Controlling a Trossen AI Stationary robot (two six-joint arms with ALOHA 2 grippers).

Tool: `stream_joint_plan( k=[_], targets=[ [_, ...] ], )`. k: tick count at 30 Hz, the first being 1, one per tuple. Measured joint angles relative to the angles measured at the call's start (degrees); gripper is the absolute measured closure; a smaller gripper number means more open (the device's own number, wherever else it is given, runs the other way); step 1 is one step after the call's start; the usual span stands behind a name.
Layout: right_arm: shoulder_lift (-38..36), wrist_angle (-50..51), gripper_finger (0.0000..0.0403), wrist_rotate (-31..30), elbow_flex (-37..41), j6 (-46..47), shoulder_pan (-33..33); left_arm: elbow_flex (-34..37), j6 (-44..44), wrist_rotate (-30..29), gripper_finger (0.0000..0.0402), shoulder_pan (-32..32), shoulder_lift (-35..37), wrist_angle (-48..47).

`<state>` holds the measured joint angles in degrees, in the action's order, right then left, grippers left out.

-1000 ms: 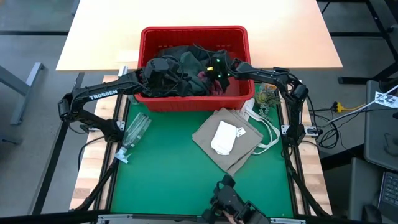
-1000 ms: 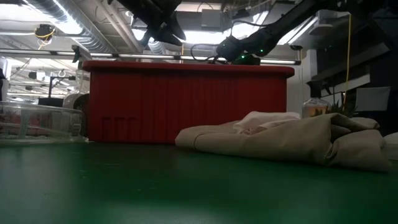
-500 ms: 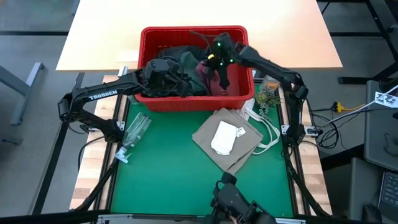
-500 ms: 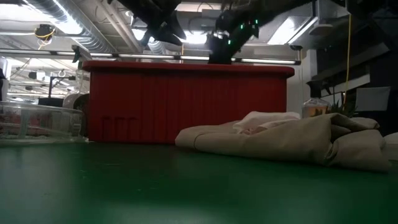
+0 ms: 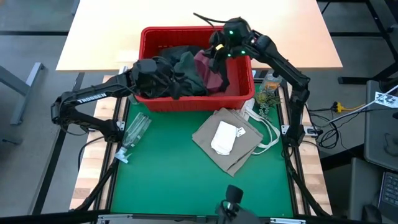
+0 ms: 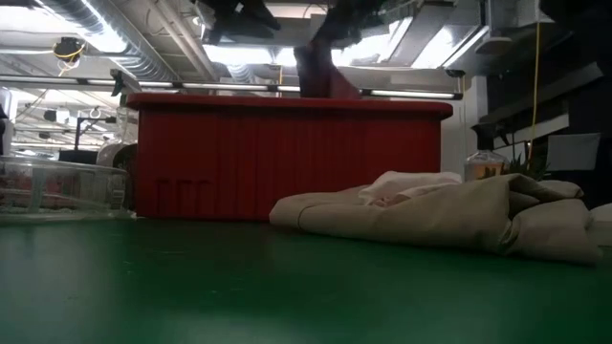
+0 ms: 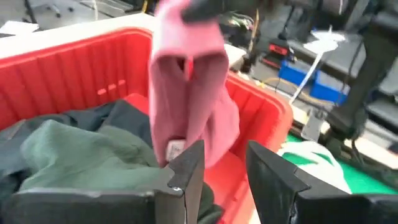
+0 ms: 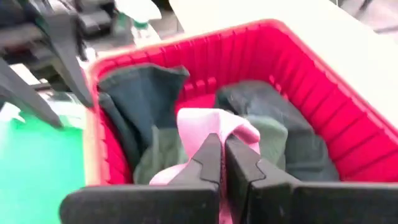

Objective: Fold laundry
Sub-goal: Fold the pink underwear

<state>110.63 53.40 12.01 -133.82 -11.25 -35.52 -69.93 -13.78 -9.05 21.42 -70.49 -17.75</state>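
The red basket [image 5: 239,90] stands at the table's far side with laundry in it: an olive-green shirt [image 5: 189,68], black garments [image 5: 171,84] and a maroon piece [image 5: 210,70]. My right gripper [image 5: 219,48] is shut on the maroon piece above the basket's right half. The piece hangs above the rim in the low view [image 6: 316,69]. My left gripper [image 7: 224,171] is open over the basket's left half [image 5: 152,71], with the maroon piece [image 7: 193,99] hanging ahead of it. A tan tote bag [image 5: 227,140] lies flat on the green mat. My right gripper pinches the maroon piece's upper end [image 8: 214,127] between its two fingers, which come from above and point down. The cloth is bunched there, in several layers. The piece hangs below the fingers, and its lower end [image 5: 214,84] reaches down inside the basket.
A clear plastic bottle [image 5: 134,129] lies on the mat's left side. A white cloth [image 5: 224,138] lies on the tan tote bag, whose straps [image 5: 268,134] trail to the right. A small bottle [image 5: 268,87] and clutter stand right of the basket. Green mat [image 5: 168,174] lies bare near the front.
My right gripper has gone up and toward the table's far edge, shut on the maroon piece. The piece has been drawn up out of the pile and now hangs above the basket's rim. My left gripper has risen a little over the basket's left half.
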Motion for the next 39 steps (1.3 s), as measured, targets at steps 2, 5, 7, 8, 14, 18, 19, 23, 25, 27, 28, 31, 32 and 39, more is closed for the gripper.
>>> stream_joint_plan(
  k=[2,5,7,8,14,18,19,23,25,27,28,31,32,39],
  targets=[
    [-1.3,-0.5,0.0400,-0.2,-0.2,0.0,0.6,0.0,1.8,0.7,0.0288,-1.3,-0.5,0.2],
    [-3.0,-0.6,0.0398,-0.2,-0.5,0.2,0.9,0.0,6.3,1.8,0.0288,-3.1,-1.3,0.1],
    [-4.0,-0.6,0.0399,-0.4,-0.5,0.3,1.4,0.0,9.4,1.7,0.0288,-4.5,-2.1,0.1],
    [-4.5,-0.6,0.0399,-0.4,-0.5,0.3,1.4,0.0,10.2,1.3,0.0288,-5.1,-2.4,0.2],
    [-7.3,-0.6,0.0399,-0.4,-0.5,0.3,2.8,0.0,8.0,-4.1,0.0288,-7.3,-5.5,0.2],
    [-8.8,-1.1,0.0400,-0.4,-0.5,0.3,4.1,0.0,7.7,-4.4,0.0288,-7.8,-8.1,0.8],
    [-9.3,-1.4,0.0399,-0.4,-0.5,0.3,4.6,0.0,7.0,-4.6,0.0288,-7.8,-8.9,1.0],
    [-10.9,-1.5,0.0399,-0.4,-0.5,0.3,6.1,0.0,5.0,-9.0,0.0288,-7.7,-11.2,1.3],
    [-11.4,-1.5,0.0400,-0.4,-0.5,0.3,6.9,0.0,4.9,-11.1,0.0288,-7.7,-12.2,1.7],
    [-11.9,-1.4,0.0399,-0.4,-0.5,0.3,7.5,0.0,4.2,-12.0,0.0288,-7.7,-13.1,1.6],
    [-12.2,-1.5,0.0398,-0.4,-0.5,0.3,7.8,0.0,3.6,-12.3,0.0288,-7.7,-13.5,1.9],
    [-12.8,-1.5,0.0399,-0.4,-0.5,0.3,8.3,0.0,3.3,-12.5,0.0288,-7.7,-14.1,2.2],
    [-13.0,-1.7,0.0400,-0.4,-0.5,0.3,8.8,0.0,3.3,-12.5,0.0288,-7.7,-14.4,2.4],
    [-14.3,-3.2,0.0400,0.8,-0.5,0.3,9.3,0.0,3.2,-13.1,0.0288,-7.7,-14.7,2.5]
  ],
)
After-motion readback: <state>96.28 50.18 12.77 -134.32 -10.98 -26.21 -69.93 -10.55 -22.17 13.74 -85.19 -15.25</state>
